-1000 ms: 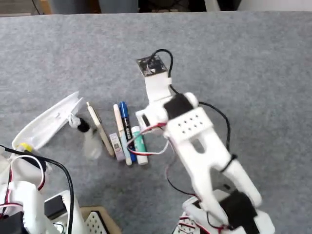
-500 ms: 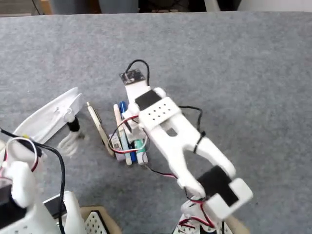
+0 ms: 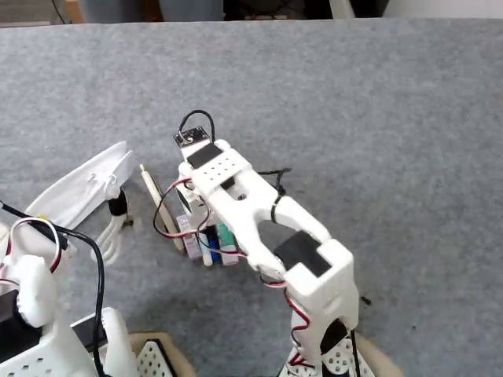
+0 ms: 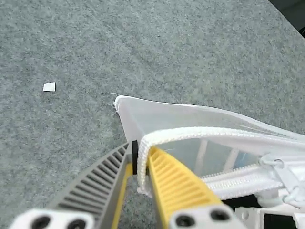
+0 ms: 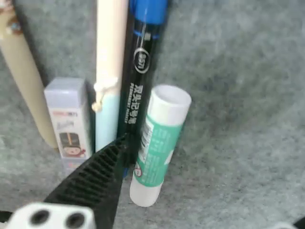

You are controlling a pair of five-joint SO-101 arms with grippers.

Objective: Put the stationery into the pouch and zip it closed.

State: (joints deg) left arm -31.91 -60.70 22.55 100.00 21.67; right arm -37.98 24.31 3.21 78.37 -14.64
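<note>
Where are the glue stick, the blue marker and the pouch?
glue stick [image 5: 158, 138]: right wrist view, green label.
blue marker [image 5: 140, 81]: right wrist view, black barrel.
pouch [image 4: 181, 114]: left wrist view, white side panel.

Work surface: a table [image 3: 409, 118] covered in grey, felt-like fabric with a fine, even nap. It spans the high view from side to side. Far edge: straight, running along the top of the high view. Beyond the edge: a dark gap [image 3: 275, 8], a wood-toned strip [image 3: 72, 9] at one end and a pale panel [image 3: 440, 6] at the other. One small white scrap [image 4: 49, 87] lies on the fabric. Lighting: even and diffuse, with soft shadows.
</note>
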